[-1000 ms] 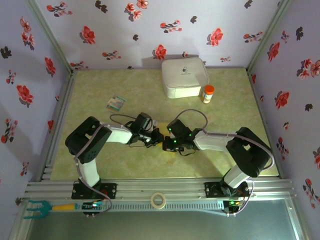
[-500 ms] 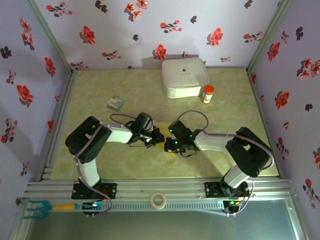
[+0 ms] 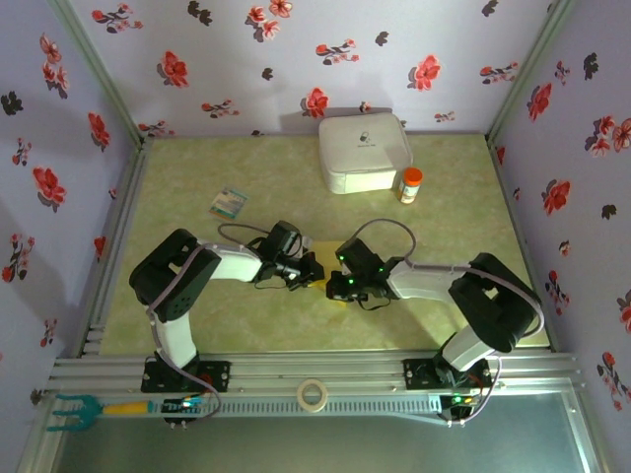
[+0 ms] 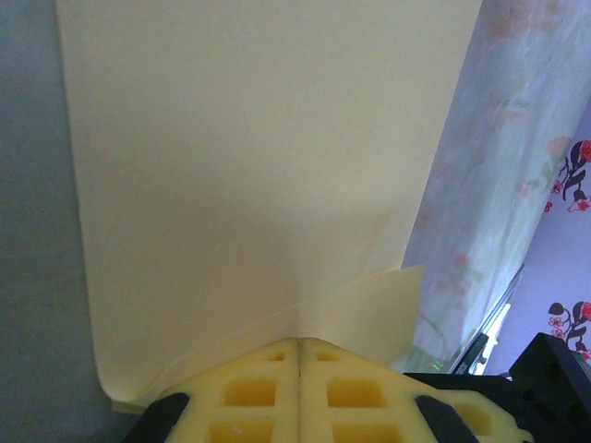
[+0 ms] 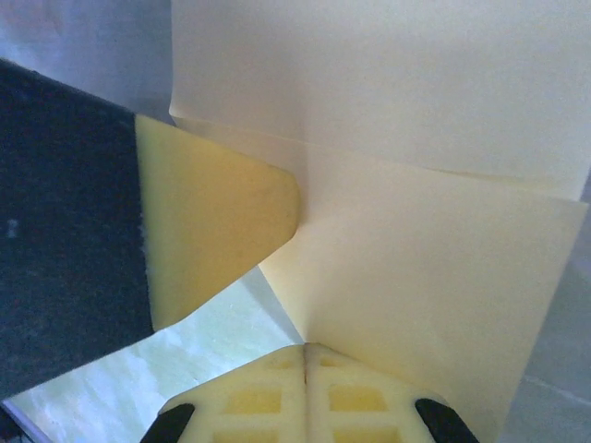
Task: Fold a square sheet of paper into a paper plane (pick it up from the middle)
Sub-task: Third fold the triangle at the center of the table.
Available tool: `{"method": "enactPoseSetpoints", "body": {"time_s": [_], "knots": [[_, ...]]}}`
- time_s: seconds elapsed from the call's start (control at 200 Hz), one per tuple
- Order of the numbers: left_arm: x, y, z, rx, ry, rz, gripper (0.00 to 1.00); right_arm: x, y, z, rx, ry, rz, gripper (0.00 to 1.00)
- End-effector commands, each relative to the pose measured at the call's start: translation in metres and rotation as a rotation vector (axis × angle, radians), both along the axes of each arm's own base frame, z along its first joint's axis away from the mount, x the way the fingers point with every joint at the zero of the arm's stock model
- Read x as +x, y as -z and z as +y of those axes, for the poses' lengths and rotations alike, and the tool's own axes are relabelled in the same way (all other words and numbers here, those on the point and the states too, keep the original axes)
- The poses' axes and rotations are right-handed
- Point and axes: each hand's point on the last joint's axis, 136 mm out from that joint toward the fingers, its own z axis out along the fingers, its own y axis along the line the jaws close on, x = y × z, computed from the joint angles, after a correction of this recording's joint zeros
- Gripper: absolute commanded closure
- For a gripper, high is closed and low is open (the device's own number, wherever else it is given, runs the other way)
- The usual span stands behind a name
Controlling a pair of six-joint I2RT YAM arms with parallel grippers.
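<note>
The sheet of paper (image 4: 249, 185) sits toward the middle of the counter's (image 3: 197, 177) near edge. The left tool (image 4: 299, 346) and the right tool (image 5: 306, 349) are each pinched tight on it. The wrist views show creases and a folded flap, while from above a yellow sliver peeks between the tools.

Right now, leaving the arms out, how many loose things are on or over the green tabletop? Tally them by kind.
yellow paper sheet: 1
white box: 1
orange-capped bottle: 1
teal-and-white card: 1
Total: 4
</note>
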Motion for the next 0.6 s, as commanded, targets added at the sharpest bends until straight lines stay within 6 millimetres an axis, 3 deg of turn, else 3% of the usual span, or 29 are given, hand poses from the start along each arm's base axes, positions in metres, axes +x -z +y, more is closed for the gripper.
{"method": "enactPoseSetpoints", "body": {"time_s": [0.0, 0.2, 0.595], "knots": [[-0.005, 0.021, 0.009, 0.077, -0.002, 0.03, 1.0, -0.003, 0.003, -0.01, -0.018, 0.025, 0.015, 0.98], [-0.005, 0.024, 0.009, 0.082, -0.001, 0.036, 1.0, -0.013, 0.023, -0.021, -0.026, 0.052, 0.059, 0.98], [-0.007, 0.035, 0.015, 0.12, -0.01, 0.071, 1.0, -0.022, 0.016, -0.029, 0.021, 0.046, 0.057, 0.96]]}}
